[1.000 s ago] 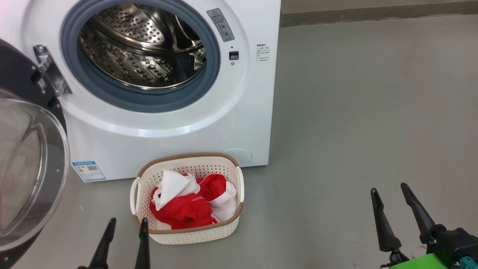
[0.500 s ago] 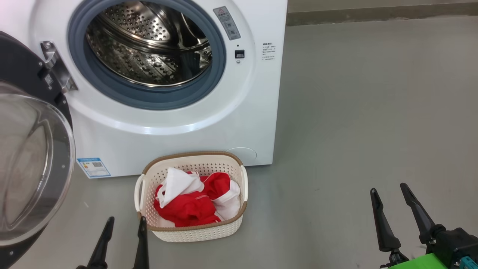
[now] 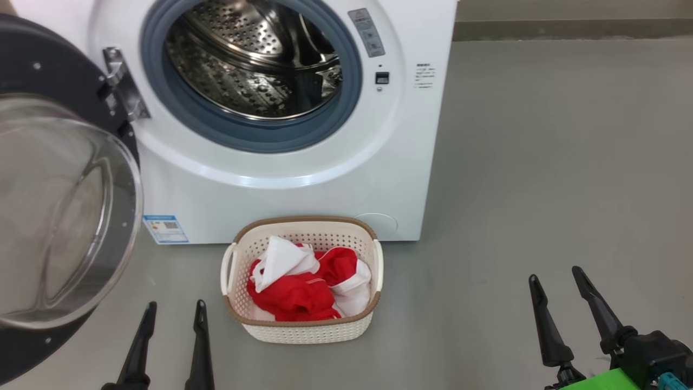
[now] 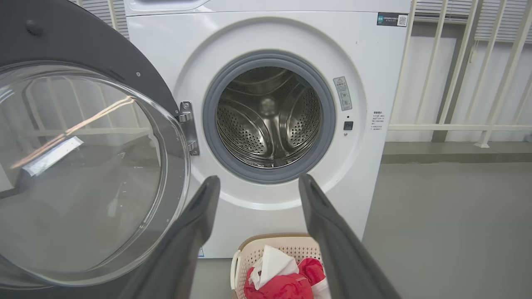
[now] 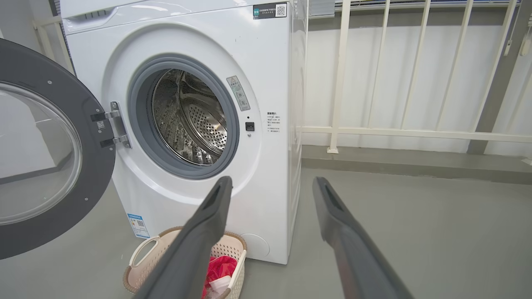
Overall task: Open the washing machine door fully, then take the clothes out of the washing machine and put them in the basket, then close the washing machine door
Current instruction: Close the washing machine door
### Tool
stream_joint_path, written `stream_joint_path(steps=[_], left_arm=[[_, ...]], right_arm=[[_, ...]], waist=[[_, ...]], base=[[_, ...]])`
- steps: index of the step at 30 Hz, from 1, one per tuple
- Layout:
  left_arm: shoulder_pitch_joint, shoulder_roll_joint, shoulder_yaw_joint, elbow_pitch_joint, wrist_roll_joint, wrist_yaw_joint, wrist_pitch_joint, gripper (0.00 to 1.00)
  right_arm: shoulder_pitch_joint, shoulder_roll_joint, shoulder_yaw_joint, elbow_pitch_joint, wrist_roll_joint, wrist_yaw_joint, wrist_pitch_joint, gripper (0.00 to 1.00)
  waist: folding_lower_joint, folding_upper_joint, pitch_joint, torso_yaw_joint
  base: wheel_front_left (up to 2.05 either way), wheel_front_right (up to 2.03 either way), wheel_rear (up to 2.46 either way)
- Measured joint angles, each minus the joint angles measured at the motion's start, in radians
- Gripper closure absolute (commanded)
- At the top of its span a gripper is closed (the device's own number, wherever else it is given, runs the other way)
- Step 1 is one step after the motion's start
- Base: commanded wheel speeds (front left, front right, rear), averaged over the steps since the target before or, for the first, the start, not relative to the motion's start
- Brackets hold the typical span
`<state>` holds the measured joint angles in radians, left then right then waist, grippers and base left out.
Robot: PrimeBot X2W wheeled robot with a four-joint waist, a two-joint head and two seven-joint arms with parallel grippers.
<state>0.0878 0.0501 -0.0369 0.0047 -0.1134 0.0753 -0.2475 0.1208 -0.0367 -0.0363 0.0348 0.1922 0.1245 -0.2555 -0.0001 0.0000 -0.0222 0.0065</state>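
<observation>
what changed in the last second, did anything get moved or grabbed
The head camera swung left, so the washing machine, its door and the basket slid right in view; none itself moved. Nothing grabbed or released: both jaws stayed open, clothes stayed in the basket, door open.

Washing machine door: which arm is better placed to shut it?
Left: the open left gripper hovers just beside the washing machine door; the right gripper sits far to the right of the basket.

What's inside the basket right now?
Red clothes with white panels, heaped in the basket. Its bottom, and anything under the heap, is covered.
</observation>
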Motion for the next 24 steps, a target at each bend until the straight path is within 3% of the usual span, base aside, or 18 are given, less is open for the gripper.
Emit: stream_joint_path(steps=[24], left_arm=[[0.017, 0.017, 0.004, -0.082, 0.006, 0.031, 0.019, 0.00]], right_arm=[[-0.026, 0.000, 0.060, -0.002, -0.002, 0.000, 0.000, 0.00]], waist=[[0.0000, 0.0000, -0.001, 0.228]], base=[[0.00, 0.00, 0.00]])
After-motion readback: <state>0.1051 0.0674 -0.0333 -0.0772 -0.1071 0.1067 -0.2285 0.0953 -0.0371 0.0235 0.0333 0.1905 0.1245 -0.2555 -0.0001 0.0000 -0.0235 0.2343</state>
